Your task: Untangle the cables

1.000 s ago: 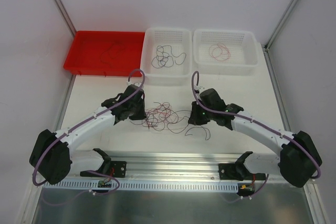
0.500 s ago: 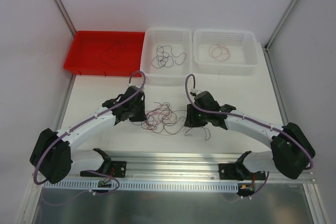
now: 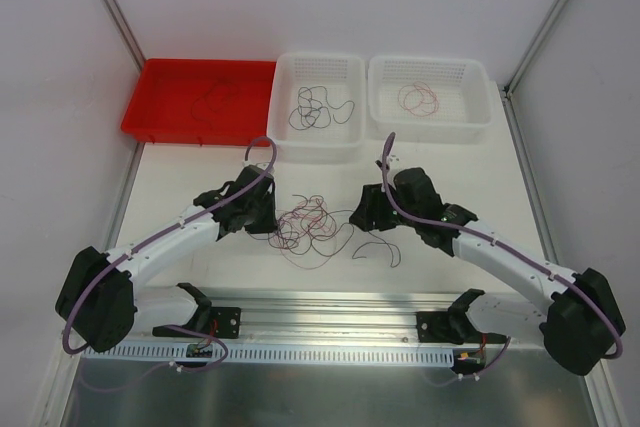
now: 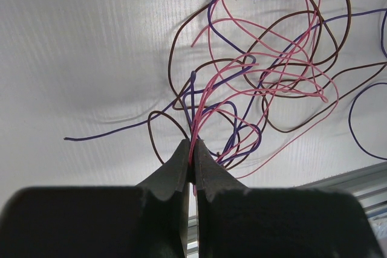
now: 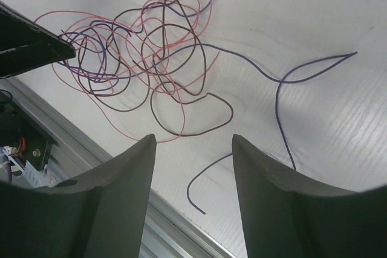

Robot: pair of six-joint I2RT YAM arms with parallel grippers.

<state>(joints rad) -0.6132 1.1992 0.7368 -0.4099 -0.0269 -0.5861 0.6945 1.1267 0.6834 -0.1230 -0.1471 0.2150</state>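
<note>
A tangle of thin red, dark brown and purple cables (image 3: 312, 226) lies on the white table between my two arms. My left gripper (image 3: 274, 224) sits at the tangle's left edge. In the left wrist view it (image 4: 193, 148) is shut on a few pink-red strands (image 4: 202, 104) that rise out of the knot. My right gripper (image 3: 359, 218) hovers at the tangle's right side. In the right wrist view it (image 5: 192, 139) stands open with nothing between its fingers. Below it lies one loose purple cable (image 5: 279, 86), spread out but still running into the tangle (image 5: 145, 46).
At the back stand a red tray (image 3: 136, 113) with a dark strand, a white basket (image 3: 316, 148) with dark cables, and a second white basket (image 3: 432, 128) with a red one. A metal rail (image 3: 330, 305) runs along the table's near edge.
My right gripper has opened and risen a little; a purple strand now lies loose below it. The tangle has stayed almost as it was by the left gripper, which stays shut.
</note>
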